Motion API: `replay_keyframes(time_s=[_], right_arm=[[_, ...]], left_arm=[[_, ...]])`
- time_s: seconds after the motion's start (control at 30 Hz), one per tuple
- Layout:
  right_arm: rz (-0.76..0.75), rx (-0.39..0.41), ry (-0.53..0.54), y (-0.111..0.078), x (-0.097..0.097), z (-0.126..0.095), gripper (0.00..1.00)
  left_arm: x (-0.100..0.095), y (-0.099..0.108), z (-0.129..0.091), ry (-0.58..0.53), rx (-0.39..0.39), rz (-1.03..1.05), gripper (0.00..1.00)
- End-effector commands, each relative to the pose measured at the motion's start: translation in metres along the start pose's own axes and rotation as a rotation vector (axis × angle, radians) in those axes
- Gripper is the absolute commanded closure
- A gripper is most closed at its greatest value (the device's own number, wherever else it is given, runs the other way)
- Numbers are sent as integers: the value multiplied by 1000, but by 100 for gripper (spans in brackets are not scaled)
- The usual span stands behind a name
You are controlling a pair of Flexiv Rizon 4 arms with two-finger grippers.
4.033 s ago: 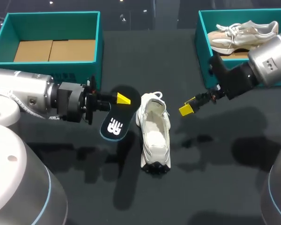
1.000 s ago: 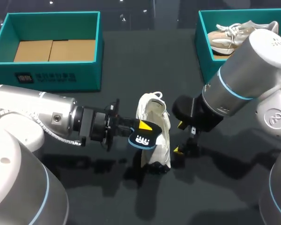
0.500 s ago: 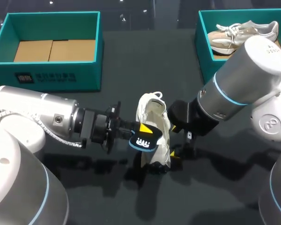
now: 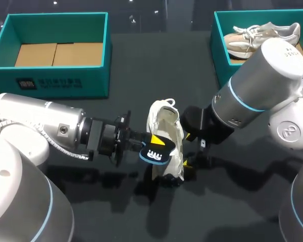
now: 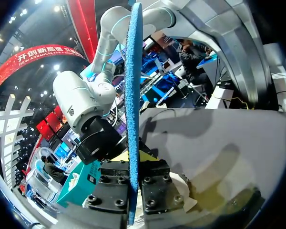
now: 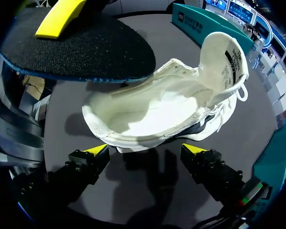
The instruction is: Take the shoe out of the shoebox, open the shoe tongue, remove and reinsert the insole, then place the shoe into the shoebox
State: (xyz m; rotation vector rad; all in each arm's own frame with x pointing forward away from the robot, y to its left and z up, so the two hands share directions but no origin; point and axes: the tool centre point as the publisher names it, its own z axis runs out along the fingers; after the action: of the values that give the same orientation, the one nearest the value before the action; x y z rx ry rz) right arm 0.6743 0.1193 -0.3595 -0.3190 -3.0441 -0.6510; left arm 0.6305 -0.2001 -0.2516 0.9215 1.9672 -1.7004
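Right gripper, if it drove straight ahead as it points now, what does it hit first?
Probably the white shoe, whose near side lies just ahead of the open right gripper; the insole over it looks clear.

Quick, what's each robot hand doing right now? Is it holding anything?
Left gripper: closed, holding the black insole.
Right gripper: open, holding nothing, right next to the white shoe.

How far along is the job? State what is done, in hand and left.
Done: white shoe out on the table, tongue open, insole removed. In hand: left gripper holds the insole over the shoe; right gripper open beside it. Left: reinserting, boxing.
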Motion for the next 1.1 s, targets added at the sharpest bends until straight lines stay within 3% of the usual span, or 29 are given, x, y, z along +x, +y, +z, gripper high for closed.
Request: replay_keyframes(time_s=[0.03, 1.1], right_arm=[[1, 0, -4, 0, 1, 1, 0], [1, 0, -4, 0, 1, 1, 0]], left_arm=[[0, -1, 0, 1, -3, 0, 100], [-5, 27, 44, -15, 131, -105, 100]])
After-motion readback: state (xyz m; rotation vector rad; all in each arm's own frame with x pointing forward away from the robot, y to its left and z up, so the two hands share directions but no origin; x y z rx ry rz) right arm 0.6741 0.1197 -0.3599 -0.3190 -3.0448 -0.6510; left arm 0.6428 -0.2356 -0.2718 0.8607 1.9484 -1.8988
